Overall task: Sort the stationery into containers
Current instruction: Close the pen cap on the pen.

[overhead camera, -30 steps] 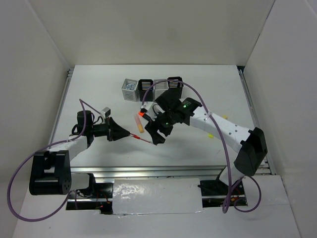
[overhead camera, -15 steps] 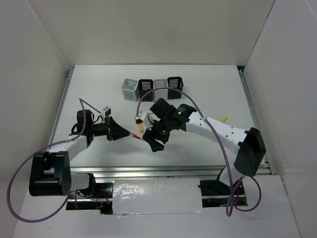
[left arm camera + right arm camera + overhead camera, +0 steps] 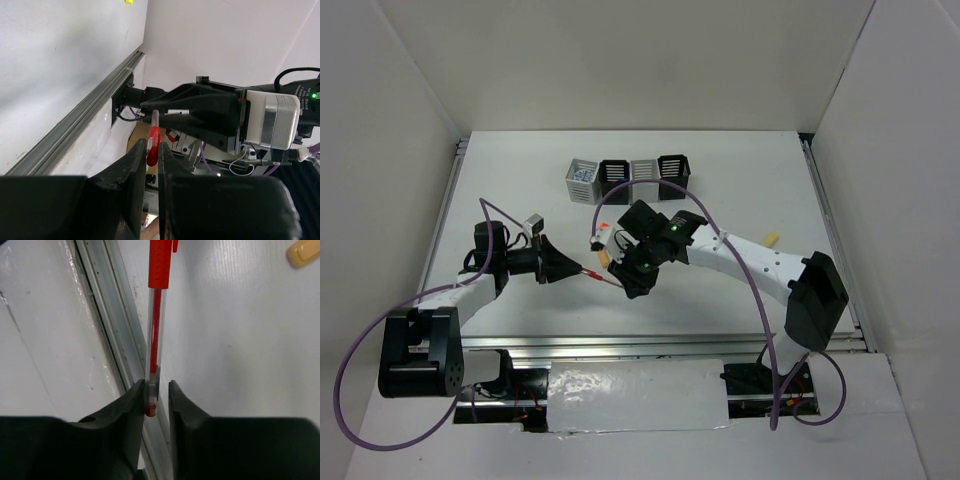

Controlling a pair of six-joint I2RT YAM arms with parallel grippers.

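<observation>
Right gripper point(image 3: 626, 287) has swung in over the last second, down toward 7 o'clock from where it was, and now sits at the free end of the red pen point(image 3: 601, 279). Pen itself hasn't really budged. It's held up between the two arms, a bit toward 7 o'clock from the middle of the table point(image 3: 720, 300), well apart from the cups point(image 3: 625, 178) lined up at 12 o'clock. Left gripper point(image 3: 570, 270) has the 10 o'clock end, the right one is at the 4 o'clock end. Looks to me like a handover being set up so the right arm can carry the pen to a cup, so this one isn't sorted yet.

From overhead you can't tell a thing about the jaws, the wrist cams fill that in. Left wrist view: left jaws pinching the red cap end, with the right gripper's black nose straight ahead on the far end. Right wrist view: pen tip sits between the right jaws, touching one side, with a sliver of daylight on the other. So narrowly spread, not clamped yet, I'd say. That view also catches a peach marker point(image 3: 303, 252) lying on the table at 1 o'clock.
</observation>
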